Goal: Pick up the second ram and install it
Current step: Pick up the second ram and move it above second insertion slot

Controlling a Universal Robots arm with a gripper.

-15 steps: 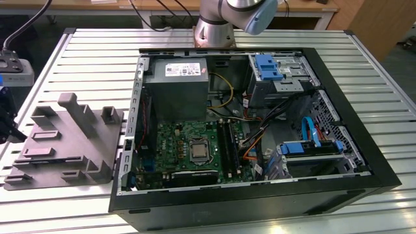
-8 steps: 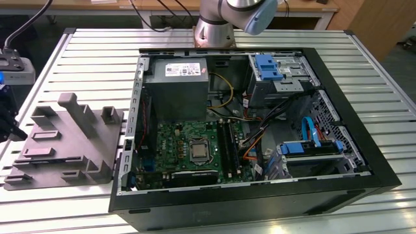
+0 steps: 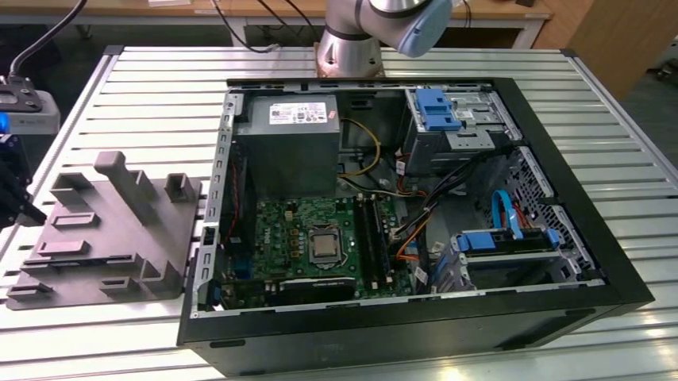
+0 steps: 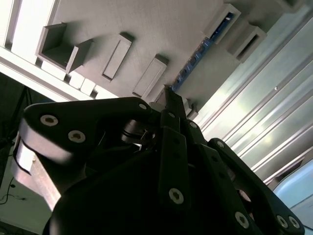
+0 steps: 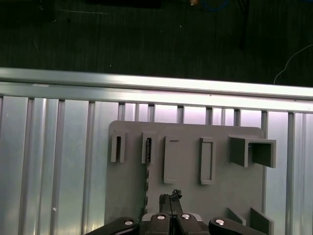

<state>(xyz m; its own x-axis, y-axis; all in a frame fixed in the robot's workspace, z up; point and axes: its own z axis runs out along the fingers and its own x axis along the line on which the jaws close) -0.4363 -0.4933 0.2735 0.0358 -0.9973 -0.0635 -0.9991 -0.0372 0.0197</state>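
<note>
Above the grey holder (image 5: 220, 196), near the table (image 5: 49, 171) edge, the gripper (image 5: 170, 197) hangs closed, gripping nothing. The ram (image 5: 146, 171) stands on edge in a holder slot just beside it. The table shows around three sides of the holder.

Count on the worktop (image 3: 593, 87): one open computer case (image 3: 561, 238), centre frame. Inside it are one power-supply box (image 3: 286, 135), one motherboard (image 3: 297, 230) and two blue drive brackets (image 3: 437, 107) (image 3: 509, 242). One grey fixture tray (image 3: 106, 238), frame left. One ram stick (image 5: 146, 176).

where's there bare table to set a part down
Bare table slats between the grey fixture and the arm's base, and along the exterior view's right of the computer case. Inside the case is crowded.
</note>
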